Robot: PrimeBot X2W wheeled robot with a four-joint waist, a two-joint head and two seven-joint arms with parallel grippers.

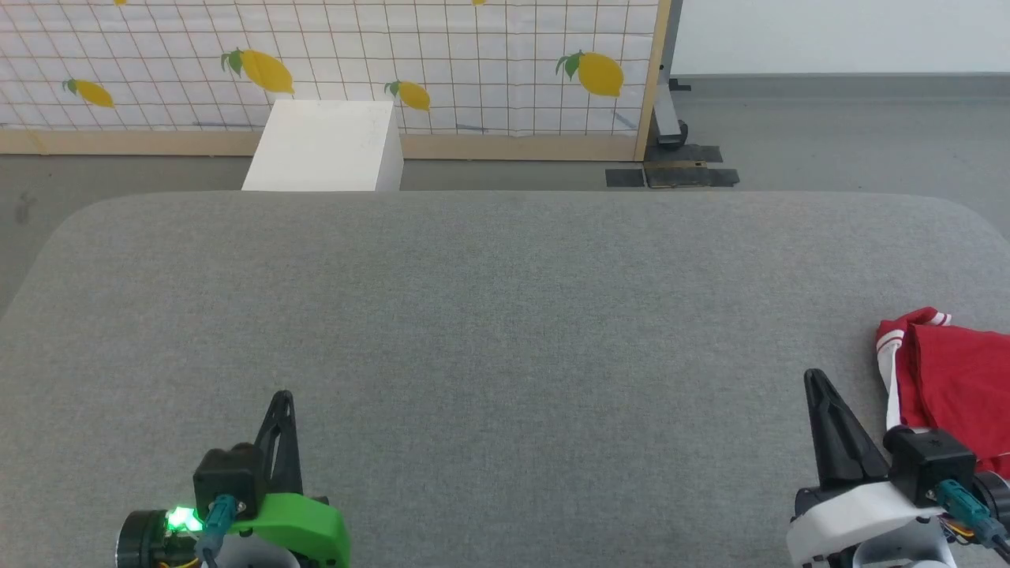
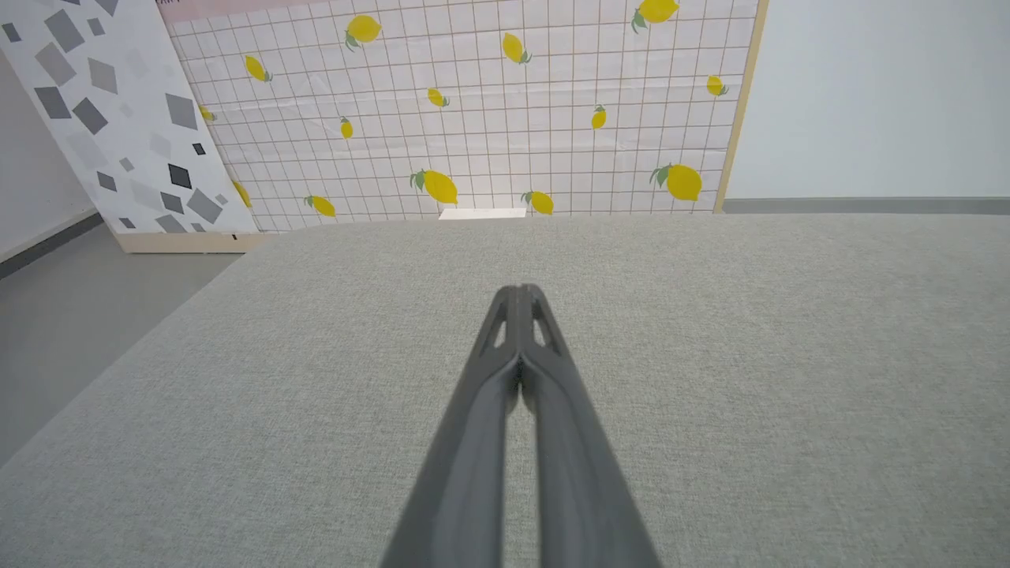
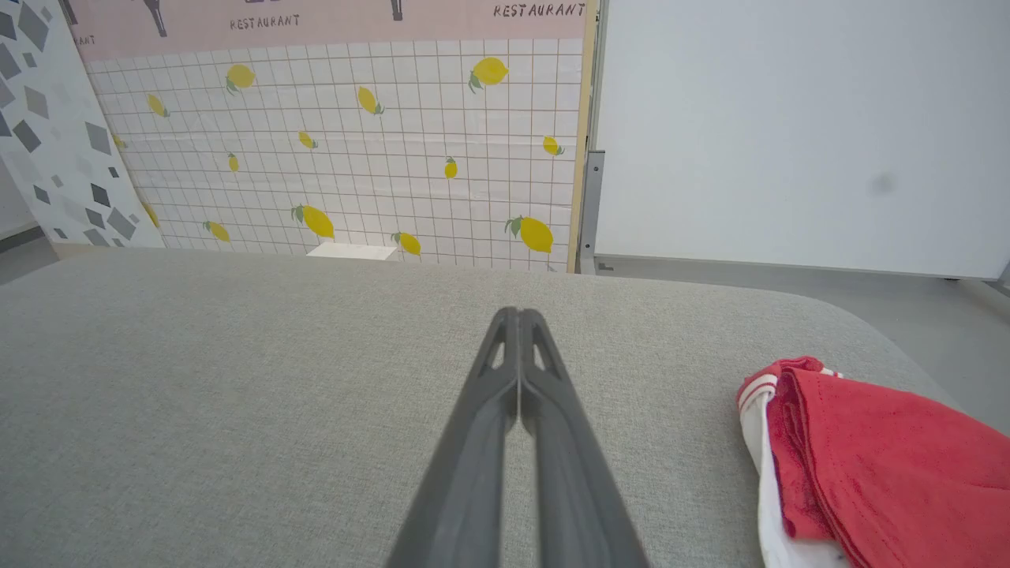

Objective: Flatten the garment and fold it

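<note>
In the head view, your left gripper (image 1: 282, 398) and right gripper (image 1: 813, 380) sit closed and empty, with the red T-shirt (image 1: 955, 379) folded just right of the latter; both wrist views confirm pinched fingers; flattening and folding seem done, so keep both arms at rest.

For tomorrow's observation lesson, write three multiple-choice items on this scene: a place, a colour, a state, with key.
1. Where on the grey padded surface does the garment lie? A. left edge B. centre C. right edge
2. The garment's main colour? A. blue B. red C. green
3. The right end effector is: A. open B. shut, empty C. shut on the garment
Key: 1 C, it lies at the head view's right; 2 B, mostly red cloth; 3 B, fingers meet, nothing between.
</note>
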